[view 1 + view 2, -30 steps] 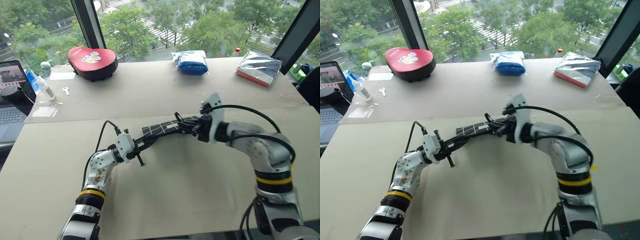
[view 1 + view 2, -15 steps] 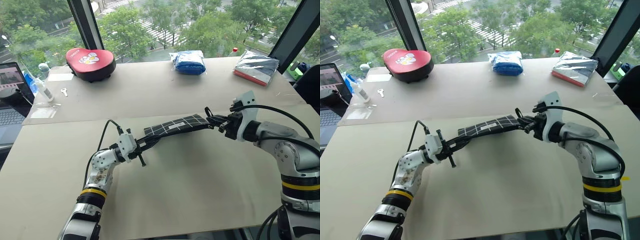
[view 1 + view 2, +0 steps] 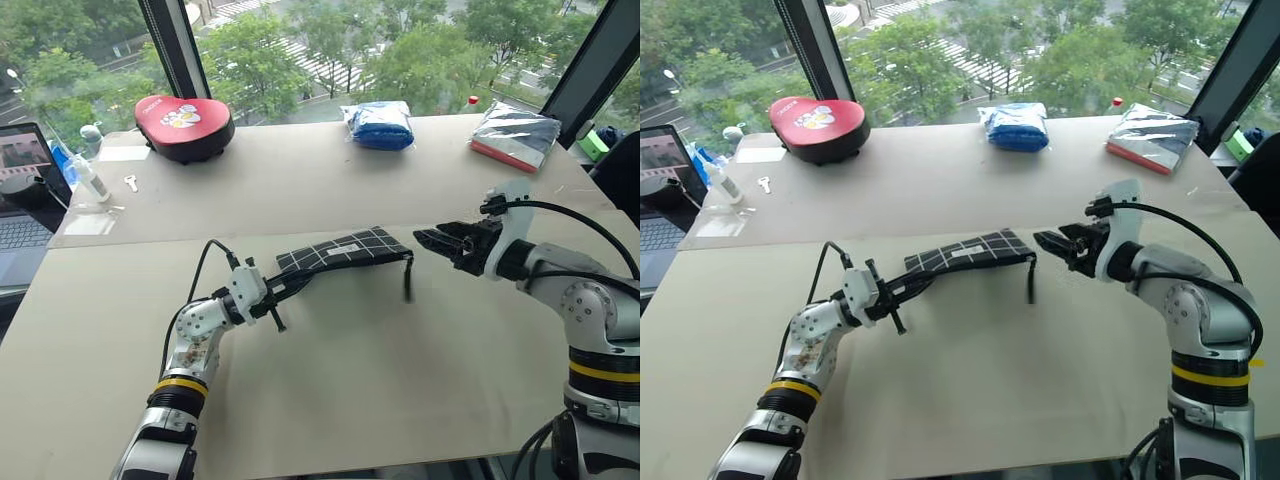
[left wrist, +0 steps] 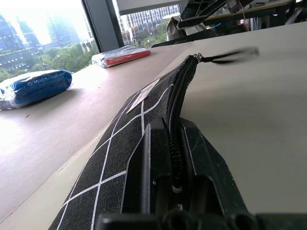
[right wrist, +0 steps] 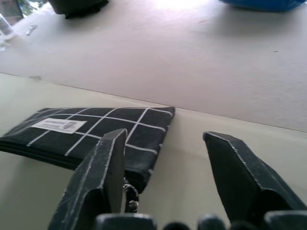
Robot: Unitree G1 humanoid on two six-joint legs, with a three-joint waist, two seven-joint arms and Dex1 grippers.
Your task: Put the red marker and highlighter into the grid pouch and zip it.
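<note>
Since a moment ago, the right gripper has let go of the grid pouch and pulled away to the right, its two black fingers now spread wide with nothing between them. Held up off the beige table, the pouch is pinched at its left end by the left gripper, jaws pressed together on the fabric beside the zipper. At the pouch's right end the black wrist strap hangs loose, just left of the right gripper
</note>
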